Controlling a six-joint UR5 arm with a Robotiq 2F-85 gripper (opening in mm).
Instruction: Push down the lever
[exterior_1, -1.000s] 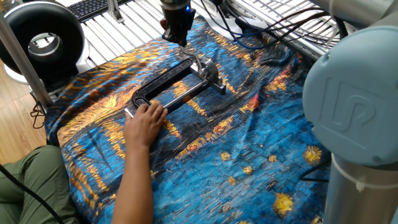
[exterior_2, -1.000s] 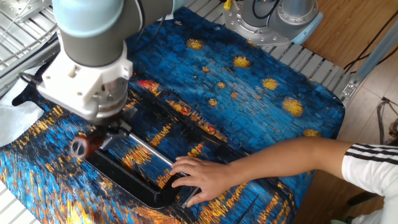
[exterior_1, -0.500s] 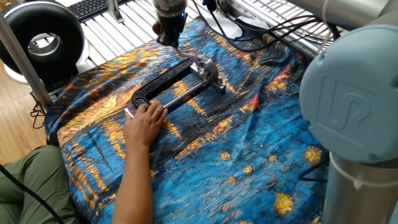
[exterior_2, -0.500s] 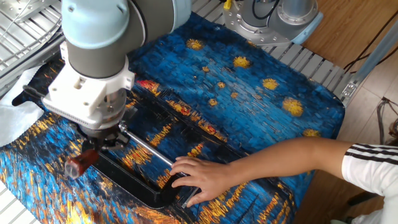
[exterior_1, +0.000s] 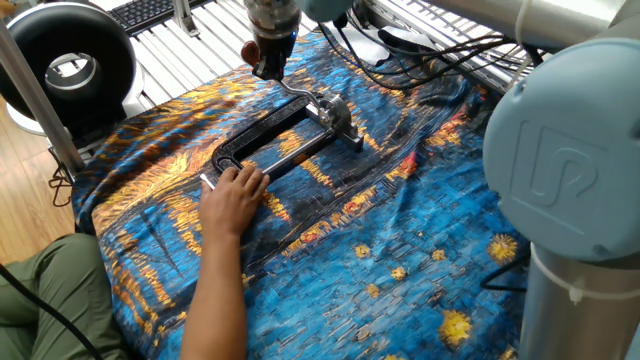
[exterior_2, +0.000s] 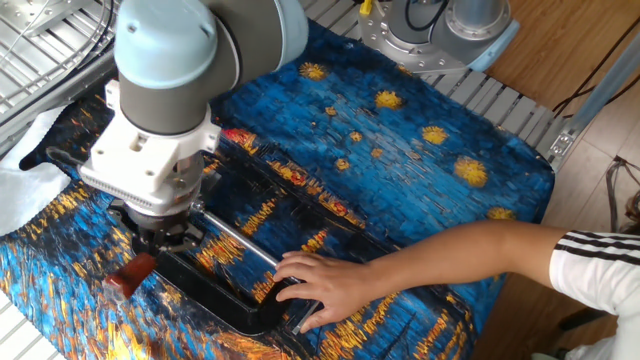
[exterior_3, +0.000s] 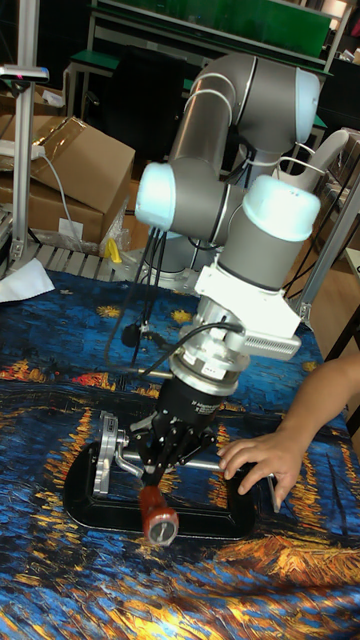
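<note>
We see the lever as a short slim silver metal arm that ends in a dark red-brown rounded knob; in the tall fixed view the knob points toward the camera and hangs over the front edge of the clamp frame, and in the other fixed view the same knob sticks out beyond the near end of the frame, well above the cloth. The arm's far end joins a silver clamp head that stands at one end of the long black clamp frame, a flat oval loop lying on the cloth. The gripper sits directly over the lever at its knob end; its dark fingers crowd around the silver arm, but we cannot tell whether they are pressed together, apart, or clamped on it. In one fixed view the gripper comes down at the far end of the frame, with the silver head just beside it. A person's hand lies flat on the opposite end of the frame, fingers spread over its rim. Everything rests on a blue and orange painted-pattern cloth that covers the table. A cardboard box stands behind the table in the tall fixed view; we cannot see what it holds.
</note>
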